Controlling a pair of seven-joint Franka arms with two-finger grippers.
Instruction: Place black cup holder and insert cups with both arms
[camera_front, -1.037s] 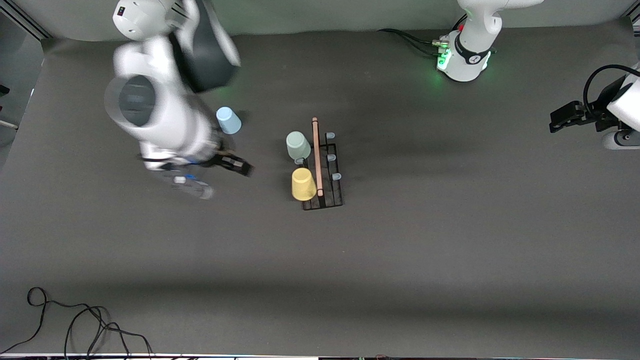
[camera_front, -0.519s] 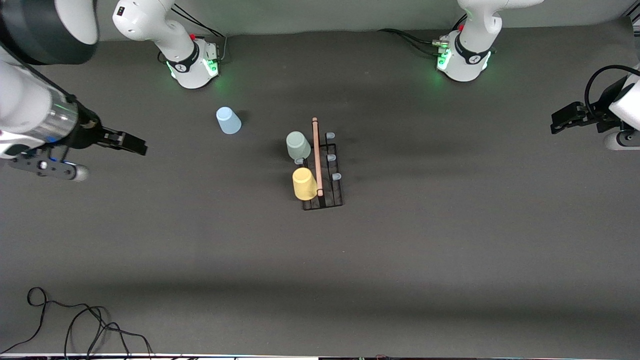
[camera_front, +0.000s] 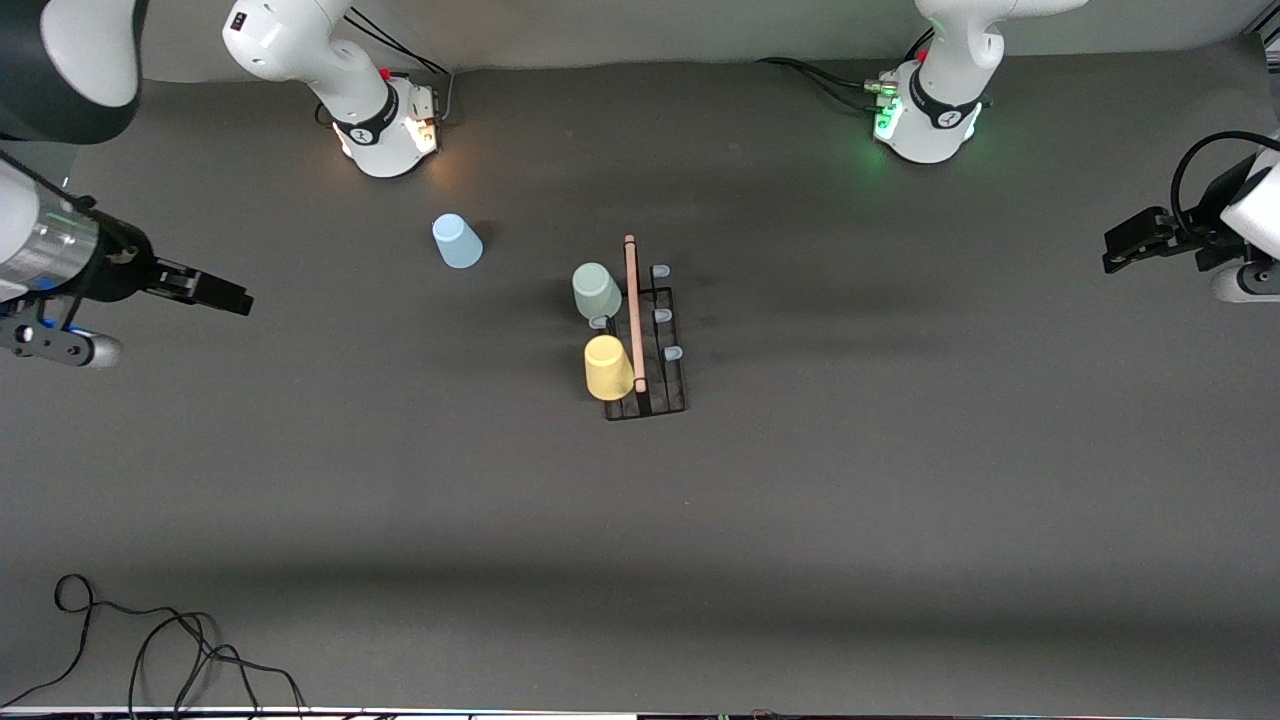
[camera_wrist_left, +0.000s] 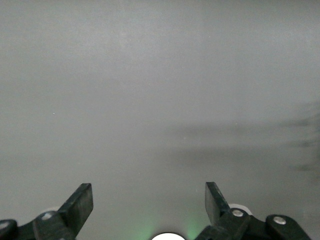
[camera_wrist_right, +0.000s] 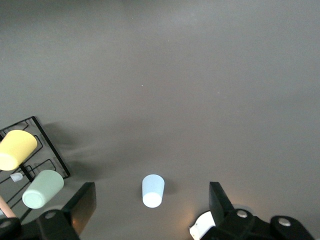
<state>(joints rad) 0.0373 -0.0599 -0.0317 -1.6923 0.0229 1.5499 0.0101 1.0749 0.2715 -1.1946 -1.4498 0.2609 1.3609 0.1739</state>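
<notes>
The right wrist view takes in all three cups and a corner of the rack, while the left wrist view shows only bare grey counter (camera_wrist_left: 160, 100) between spread fingers. From the front, the black cup holder (camera_front: 660, 385) stands mid-counter, its pale wooden handle (camera_front: 633, 310) running from twelve to six o'clock. A grey-green cup (camera_front: 596, 290) and a yellow cup (camera_front: 607, 367) sit tipped on its prongs; four blue-grey tips (camera_front: 660, 315) stay bare. The light blue cup (camera_front: 457, 241) stands upside down on the counter at ten o'clock from the rack. The right end effector (camera_front: 215, 292) hovers with jaws spread at the right arm's end; the left end effector (camera_front: 1125, 240), jaws spread, waits at the left arm's end.
</notes>
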